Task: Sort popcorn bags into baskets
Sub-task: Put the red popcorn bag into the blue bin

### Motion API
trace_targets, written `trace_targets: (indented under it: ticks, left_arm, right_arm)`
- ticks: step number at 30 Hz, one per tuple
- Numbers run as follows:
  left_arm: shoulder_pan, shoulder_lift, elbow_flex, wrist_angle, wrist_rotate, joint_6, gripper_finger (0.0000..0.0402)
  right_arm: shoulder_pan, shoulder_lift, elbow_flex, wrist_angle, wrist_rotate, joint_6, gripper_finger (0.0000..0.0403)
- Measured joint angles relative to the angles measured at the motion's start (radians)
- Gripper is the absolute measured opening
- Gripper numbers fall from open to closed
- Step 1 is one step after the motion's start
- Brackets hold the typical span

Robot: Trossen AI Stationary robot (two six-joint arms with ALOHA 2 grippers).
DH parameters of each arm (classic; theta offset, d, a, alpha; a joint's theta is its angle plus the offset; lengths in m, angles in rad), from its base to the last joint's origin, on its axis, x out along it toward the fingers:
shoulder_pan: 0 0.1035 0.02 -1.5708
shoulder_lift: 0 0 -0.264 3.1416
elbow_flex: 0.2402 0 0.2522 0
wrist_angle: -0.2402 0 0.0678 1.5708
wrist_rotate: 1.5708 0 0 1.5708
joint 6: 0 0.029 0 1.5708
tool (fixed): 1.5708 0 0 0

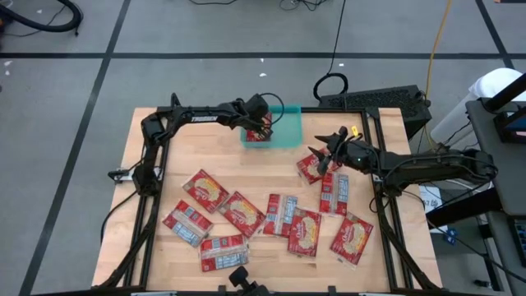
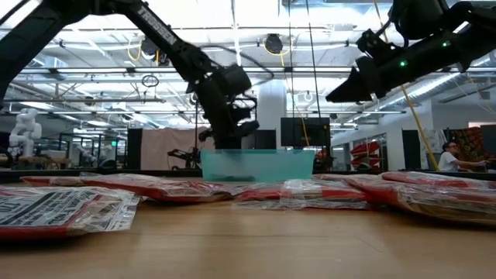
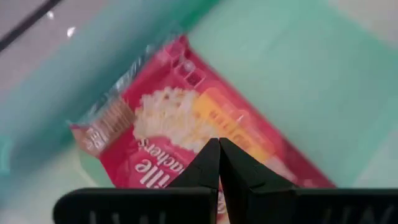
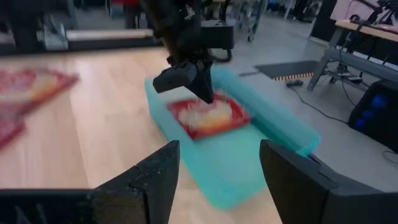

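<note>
Shut and empty, my left gripper (image 3: 219, 149) hangs inside the teal basket (image 1: 289, 131) at the table's far edge, fingertips over the middle of one popcorn bag. I judge the placement is nearly done: the bag already lies loose in the basket, so next I want a straight lift clear of the walls. My right gripper (image 4: 217, 165) hovers spread open and empty above the nearest loose bag (image 1: 311, 168), with the other bags (image 1: 246, 215) scattered across the near side of the table (image 1: 164, 156).

One popcorn bag (image 1: 260, 130) in the basket (image 1: 286, 131), others (image 1: 279, 214) on the table (image 1: 164, 156).
</note>
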Motion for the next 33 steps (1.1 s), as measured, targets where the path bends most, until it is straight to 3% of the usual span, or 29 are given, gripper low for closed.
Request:
trace_targets:
  ticks: [7, 13, 19, 26, 33]
  left_arm:
    - [-0.027, -0.101, 0.001, -0.040, -0.017, 0.090, 0.0014]
    - [-0.053, -0.203, -0.023, -0.081, -0.063, 0.121, 0.0007]
    - [-0.058, -0.389, -0.220, -0.013, -0.099, 0.087, 0.0011]
    - [-0.099, -0.601, -0.504, 0.231, -0.115, 0.009, 0.0004]
    - [-0.125, -0.656, -0.696, 0.440, -0.132, -0.096, 0.0019]
  right_arm:
    - [-0.010, 0.120, 0.129, 0.034, -0.016, 0.033, 0.0196]
    - [-0.083, 0.308, 0.332, -0.039, -0.201, 0.067, 0.0160]
    - [-0.160, 0.493, 0.514, -0.186, -0.341, 0.054, 0.0131]
    - [-0.250, 0.697, 0.712, -0.277, -0.568, 0.041, 0.0111]
    - [-0.295, 0.907, 1.025, -0.591, -0.583, -0.096, 0.0089]
